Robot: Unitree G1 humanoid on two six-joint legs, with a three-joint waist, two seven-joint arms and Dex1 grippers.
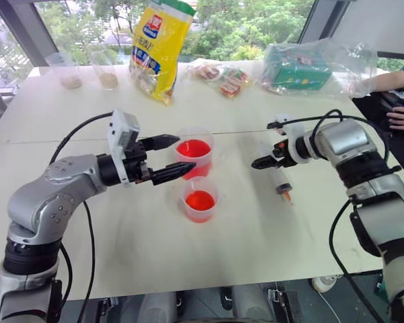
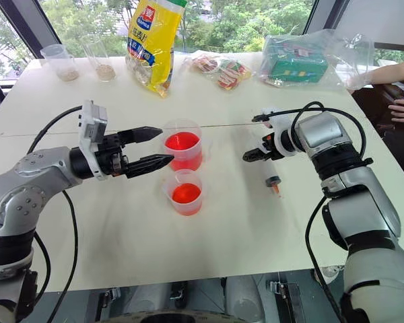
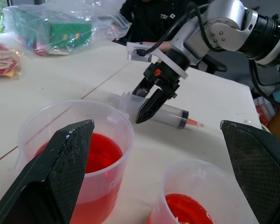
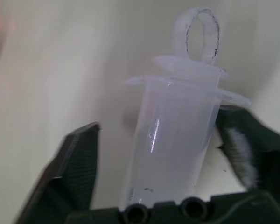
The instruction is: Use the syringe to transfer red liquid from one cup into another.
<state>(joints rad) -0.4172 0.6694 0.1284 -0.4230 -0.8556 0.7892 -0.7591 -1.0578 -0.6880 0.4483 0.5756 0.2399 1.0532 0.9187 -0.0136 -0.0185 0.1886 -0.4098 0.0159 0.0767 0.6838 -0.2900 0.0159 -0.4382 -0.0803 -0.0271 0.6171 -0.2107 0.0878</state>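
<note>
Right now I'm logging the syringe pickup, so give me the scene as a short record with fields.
syringe: lying on the table, between the right gripper's fingers
right gripper: around the barrel, left finger not yet touching
left gripper: open, beside the taller cup
shorter cup: upright, nearer the robot
red liquid: in both cups
</note>
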